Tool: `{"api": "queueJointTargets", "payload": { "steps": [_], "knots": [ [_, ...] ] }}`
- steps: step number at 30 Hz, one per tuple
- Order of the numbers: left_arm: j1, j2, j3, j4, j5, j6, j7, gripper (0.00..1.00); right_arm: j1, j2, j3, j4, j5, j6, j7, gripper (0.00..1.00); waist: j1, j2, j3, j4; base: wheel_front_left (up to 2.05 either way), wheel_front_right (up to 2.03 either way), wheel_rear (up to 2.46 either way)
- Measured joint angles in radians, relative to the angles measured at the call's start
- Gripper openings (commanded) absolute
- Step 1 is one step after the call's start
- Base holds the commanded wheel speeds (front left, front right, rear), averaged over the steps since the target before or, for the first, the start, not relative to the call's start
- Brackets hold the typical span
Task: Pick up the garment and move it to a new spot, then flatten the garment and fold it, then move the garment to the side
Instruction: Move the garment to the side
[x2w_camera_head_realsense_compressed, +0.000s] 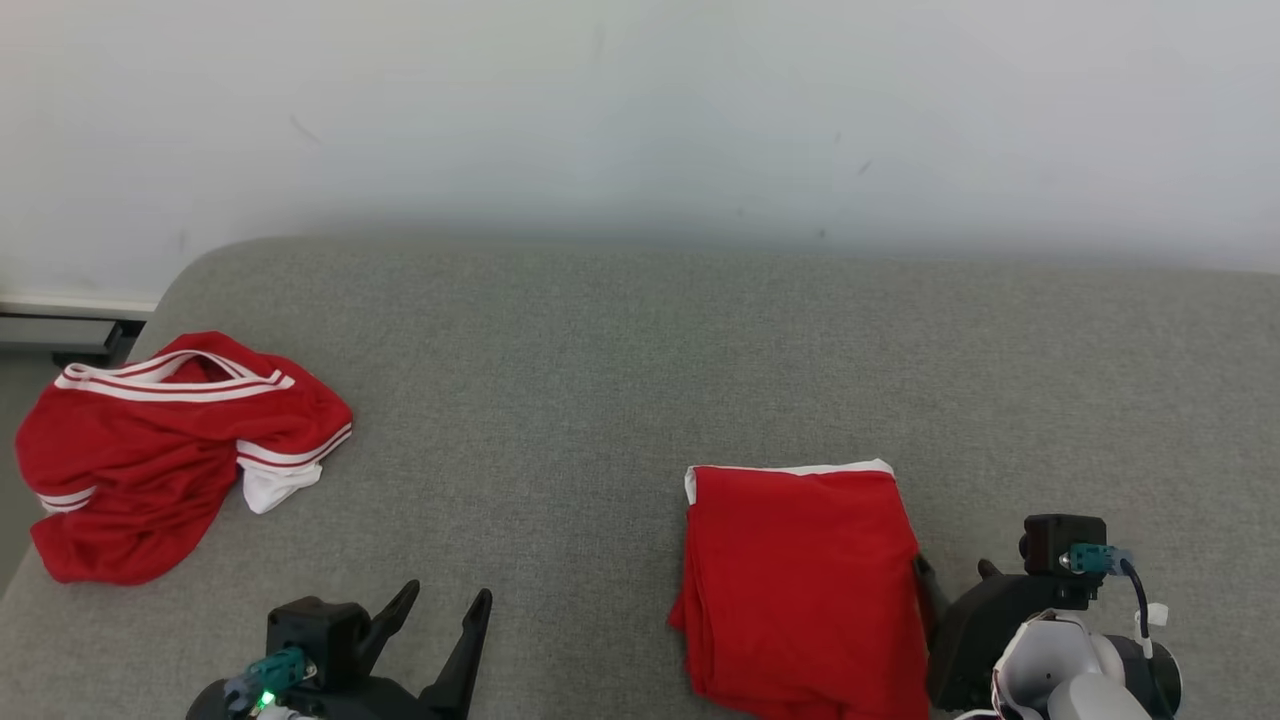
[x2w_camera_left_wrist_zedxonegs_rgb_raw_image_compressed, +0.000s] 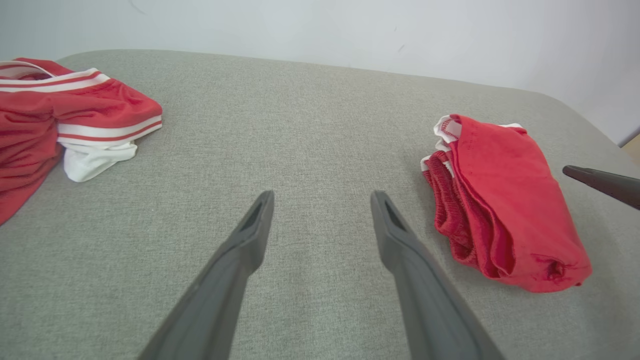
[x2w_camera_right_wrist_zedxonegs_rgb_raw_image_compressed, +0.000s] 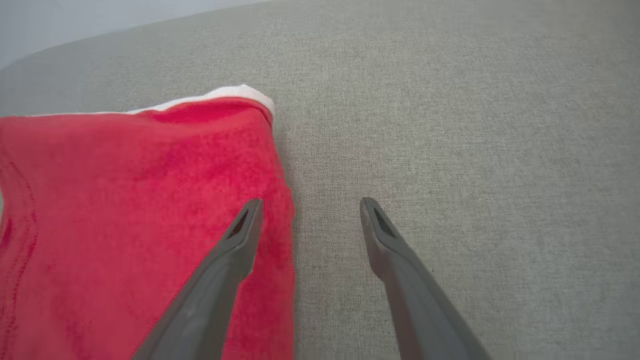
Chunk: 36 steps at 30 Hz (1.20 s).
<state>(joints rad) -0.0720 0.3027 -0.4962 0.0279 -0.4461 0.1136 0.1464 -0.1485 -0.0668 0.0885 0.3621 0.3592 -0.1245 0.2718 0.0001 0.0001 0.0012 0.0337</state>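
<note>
**A:** What is the biggest thing?

**B:** The grey fabric-covered worktop (x2w_camera_head_realsense_compressed: 600, 380), which runs across the head view with a pale wall (x2w_camera_head_realsense_compressed: 640, 100) behind it. Next in size is a crumpled garment (x2w_camera_head_realsense_compressed: 170, 450), red with white stripes. It lies well apart from the folded garment (x2w_camera_head_realsense_compressed: 805, 580), off to that garment's left.

**A:** So the folded garment is the task's piece?

**B:** Yes. It is a flat red rectangle with a white band along its far edge, and it lies on the worktop's right half, close to the robot.

**A:** Do the wrist views add anything?

**B:** The left wrist view shows the folded garment's left side, where several layers are stacked and white trim peeks out at the far corner. From the head it reads as one smooth sheet. The right wrist view shows the garment's right edge and white corner up close.

**A:** And the end effectors?

**B:** The left end effector (x2w_camera_head_realsense_compressed: 447, 592) hangs over bare worktop to the folded garment's left, with its fingers spread wide and nothing in them. The right end effector (x2w_camera_right_wrist_zedxonegs_rgb_raw_image_compressed: 311, 201) sits at the garment's right edge, also spread wide and empty. One finger is over the red cloth and the other over grey fabric. I cannot tell whether that finger touches the cloth.
</note>
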Motion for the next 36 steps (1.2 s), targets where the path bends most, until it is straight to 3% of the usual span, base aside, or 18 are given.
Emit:
{"api": "queueJointTargets", "payload": {
  "steps": [8, 14, 16, 19, 20, 21, 22, 26, 27, 28, 34, 36],
  "knots": [
    [-0.026, 0.0, -0.001, -0.005, 0.006, -0.003, 0.008, 1.0, -0.037, 0.008, -0.011, 0.067, 0.002, 0.0, 0.039, 0.98, 0.0, 0.0, 0.027, 0.024, 0.0, 0.0, 0.0],
    [-0.037, -0.001, -0.001, -0.004, 0.006, -0.008, 0.012, 1.0, -0.057, 0.012, -0.01, 0.112, 0.023, 0.0, 0.072, 0.81, 0.0, 0.0, 0.04, 0.039, 0.0, 0.0, 0.0],
    [-0.037, -0.001, -0.001, -0.002, 0.006, -0.008, 0.012, 1.0, -0.068, 0.012, -0.005, 0.12, 0.033, 0.0, 0.089, 0.69, 0.0, 0.0, 0.042, 0.042, 0.0, 0.0, 0.0],
    [-0.037, -0.001, -0.001, -0.001, 0.006, -0.008, 0.012, 1.0, -0.068, 0.014, -0.001, 0.128, 0.046, 0.0, 0.1, 0.66, 0.0, 0.0, 0.043, 0.043, 0.0, 0.0, 0.0],
    [-0.037, -0.002, -0.001, 0.0, 0.006, -0.008, 0.012, 1.0, -0.068, 0.014, 0.0, 0.133, 0.046, 0.0, 0.102, 0.56, 0.0, 0.0, 0.044, 0.043, 0.0, 0.0, 0.0],
    [-0.037, -0.002, -0.001, 0.0, 0.006, -0.008, 0.012, 1.0, -0.069, 0.014, -0.001, 0.138, 0.047, 0.0, 0.107, 0.56, 0.0, 0.0, 0.044, 0.043, 0.0, 0.0, 0.0],
    [-0.037, -0.003, -0.001, 0.001, 0.006, -0.008, 0.012, 1.0, -0.071, 0.014, -0.002, 0.145, 0.05, 0.0, 0.108, 0.46, 0.0, 0.0, 0.044, 0.044, 0.0, 0.0, 0.0],
    [-0.037, -0.004, -0.001, 0.004, 0.006, -0.008, 0.012, 1.0, -0.084, 0.014, -0.007, 0.162, 0.069, 0.0, 0.122, 0.23, -0.0001, 0.0, 0.045, 0.043, 0.0, 0.0, 0.0],
    [-0.037, -0.005, -0.002, 0.004, 0.006, -0.008, 0.012, 1.0, -0.088, 0.014, -0.007, 0.165, 0.075, 0.0, 0.125, 0.04, -0.0001, 0.0, 0.045, 0.043, 0.0, 0.0, 0.0],
    [-0.037, -0.005, -0.002, 0.005, 0.006, -0.008, 0.012, 1.0, -0.09, 0.015, -0.007, 0.168, 0.077, 0.0, 0.125, 0.0, -0.0001, 0.0, 0.046, 0.043, 0.0, 0.0, 0.0],
    [-0.039, -0.005, -0.002, 0.007, 0.006, -0.008, 0.012, 1.0, -0.12, 0.01, 0.004, 0.179, 0.057, 0.0, 0.143, 0.0, 0.0, -0.0001, 0.049, 0.041, 0.0, 0.0, 0.0],
    [-0.039, -0.004, -0.002, 0.008, 0.006, -0.008, 0.012, 1.0, -0.135, -0.016, 0.015, 0.161, 0.047, 0.016, 0.148, 0.0, 0.0, 0.0, 0.05, 0.04, 0.0, 0.0, 0.0]
  ]
}}
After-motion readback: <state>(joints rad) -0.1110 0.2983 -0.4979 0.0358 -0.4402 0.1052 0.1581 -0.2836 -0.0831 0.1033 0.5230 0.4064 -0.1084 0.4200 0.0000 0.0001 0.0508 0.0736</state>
